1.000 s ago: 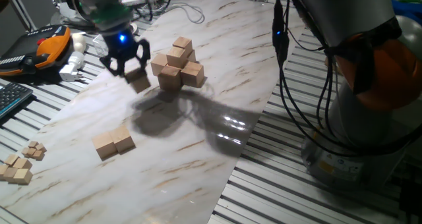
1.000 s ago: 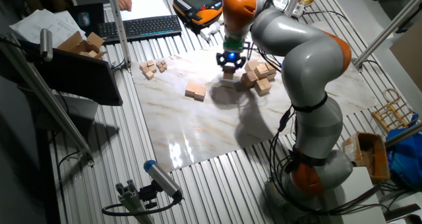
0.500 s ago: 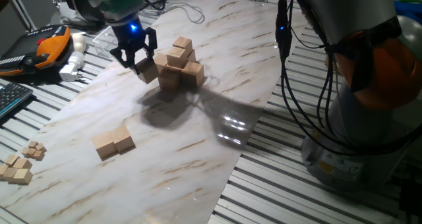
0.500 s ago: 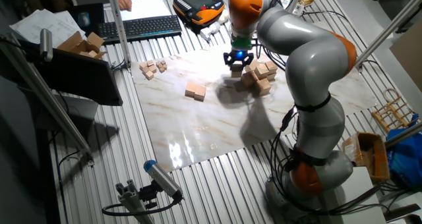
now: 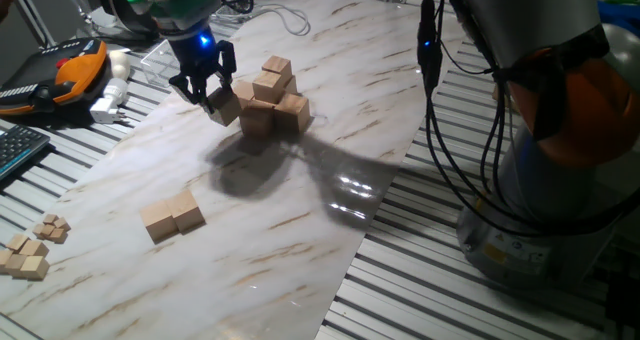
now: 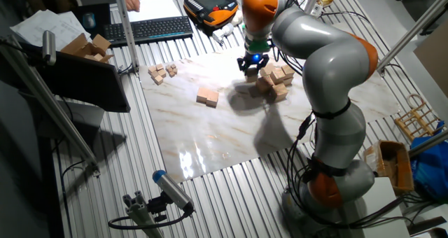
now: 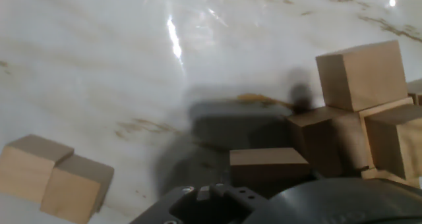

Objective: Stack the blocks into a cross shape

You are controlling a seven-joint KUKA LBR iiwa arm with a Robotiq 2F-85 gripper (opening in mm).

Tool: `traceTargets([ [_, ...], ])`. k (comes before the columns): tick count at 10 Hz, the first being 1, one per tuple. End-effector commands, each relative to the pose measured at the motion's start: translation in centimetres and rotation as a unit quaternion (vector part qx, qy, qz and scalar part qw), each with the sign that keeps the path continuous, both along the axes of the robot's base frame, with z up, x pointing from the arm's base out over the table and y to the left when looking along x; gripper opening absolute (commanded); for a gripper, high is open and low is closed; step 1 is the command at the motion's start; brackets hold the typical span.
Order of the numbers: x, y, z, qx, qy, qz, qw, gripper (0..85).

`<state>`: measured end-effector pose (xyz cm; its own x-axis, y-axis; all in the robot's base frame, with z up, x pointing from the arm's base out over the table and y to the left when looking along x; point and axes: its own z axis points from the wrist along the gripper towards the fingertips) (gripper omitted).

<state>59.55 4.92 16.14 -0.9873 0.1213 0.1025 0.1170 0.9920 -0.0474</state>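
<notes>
My gripper [image 5: 212, 90] is shut on one tan wooden block [image 5: 226, 108] and holds it well above the marble board, right beside the left side of the block stack [image 5: 272, 96]. That stack has several blocks in two layers. In the other fixed view the gripper [image 6: 252, 64] hangs at the stack's [image 6: 277, 81] near-left edge. The hand view shows the held block [image 7: 268, 163] low in the middle, with the stack [image 7: 359, 79] to its right. Two more blocks [image 5: 173, 216] lie side by side further down the board, also seen as the pair of blocks [image 7: 56, 178].
A cluster of tiny wooden cubes [image 5: 30, 250] lies on the marble board near its left edge. An orange pendant [image 5: 70, 65] and a keyboard [image 6: 150, 29] sit behind. The marble board [image 5: 300, 210] ends near the arm's cables [image 5: 440, 100].
Over the last second my gripper carried the block to the right, up to the stack's left side. In the last half second it has hardly moved.
</notes>
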Motion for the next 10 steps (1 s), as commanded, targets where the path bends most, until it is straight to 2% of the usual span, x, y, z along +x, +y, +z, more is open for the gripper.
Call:
traceTargets([
  [1,-0.01,0.0,0.0,0.001,0.003,0.181,0.9835,0.0],
  [2,-0.01,0.0,0.0,-0.001,0.004,0.192,0.9814,0.0],
  [4,-0.28,-2.0,0.6,0.008,0.004,0.202,0.9792,0.0],
  [6,-1.30,-4.7,2.0,-0.005,-0.007,0.206,0.9786,0.0],
  [8,-2.12,-7.2,3.0,-0.003,-0.008,0.214,0.9768,0.0],
  [10,-2.69,-9.2,2.8,-0.008,-0.019,0.220,0.9753,0.0],
])
